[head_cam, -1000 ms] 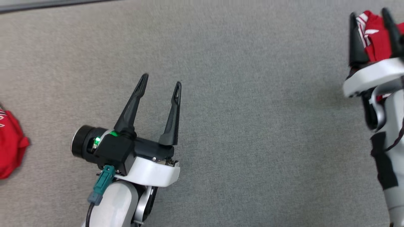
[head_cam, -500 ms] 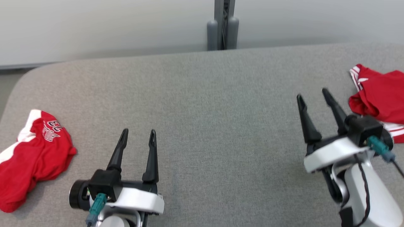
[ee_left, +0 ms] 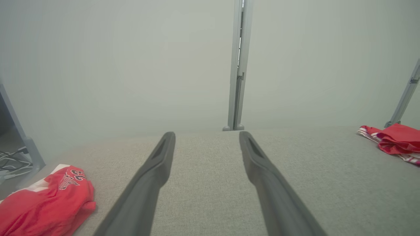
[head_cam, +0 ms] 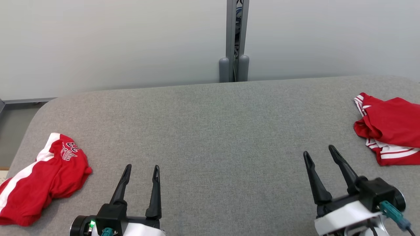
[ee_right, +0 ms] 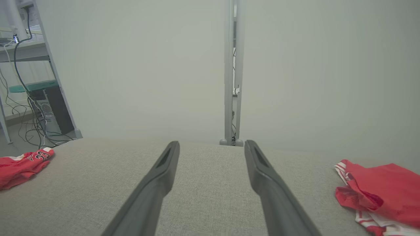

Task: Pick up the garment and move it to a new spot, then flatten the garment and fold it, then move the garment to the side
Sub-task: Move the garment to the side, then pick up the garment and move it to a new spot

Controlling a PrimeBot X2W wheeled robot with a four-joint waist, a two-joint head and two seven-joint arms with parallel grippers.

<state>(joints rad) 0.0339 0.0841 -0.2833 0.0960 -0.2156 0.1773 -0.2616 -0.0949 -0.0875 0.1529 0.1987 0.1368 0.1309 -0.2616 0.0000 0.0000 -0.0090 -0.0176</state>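
left gripper (head_cam: 142, 166) spread, holding nothing | right gripper (head_cam: 318, 150) spread, holding nothing | red striped garment (head_cam: 390, 127) crumpled at right edge of grey table (head_cam: 213, 131), apart from right gripper | red numbered jersey (head_cam: 42, 180) at rounded left edge | middle open between the garments

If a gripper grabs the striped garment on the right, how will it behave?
The garment lies crumpled in soft folds, so it will probably droop limply. Thin cloth, so likely light. Pushed across the textured table, it may bunch.
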